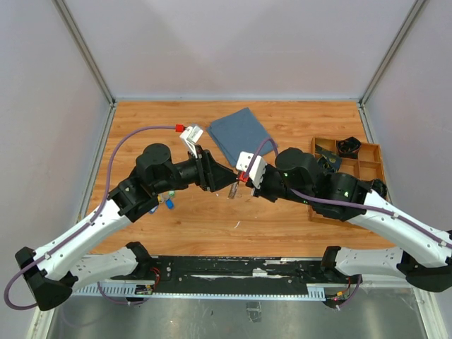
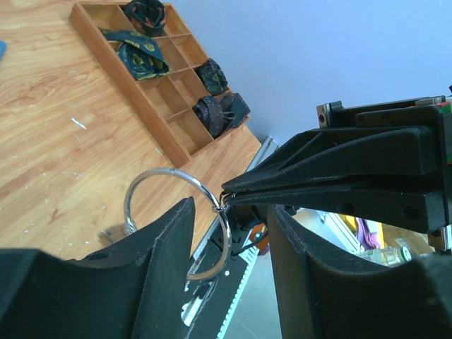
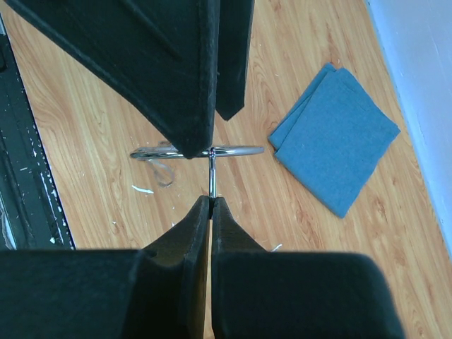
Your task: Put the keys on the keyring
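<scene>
The keyring (image 2: 169, 170), a thin silver wire ring, hangs above the table between my two grippers, edge-on in the right wrist view (image 3: 240, 150). My right gripper (image 3: 212, 200) is shut on a thin silver stem (image 3: 212, 176) that joins the ring; I cannot tell whether that stem is a key. My left gripper (image 2: 232, 212) is open, with the ring's edge in the gap between its fingers, unclamped. A short chain bit (image 3: 161, 171) dangles from the ring. In the top view both grippers (image 1: 224, 178) (image 1: 245, 186) meet mid-table. Keys with coloured tags (image 1: 168, 202) lie under the left arm.
A folded blue cloth (image 1: 240, 134) lies at the back centre of the wooden table. A wooden compartment tray (image 1: 380, 152) with dark items in it stands on the right, partly under the right arm. Small white flecks dot the wood.
</scene>
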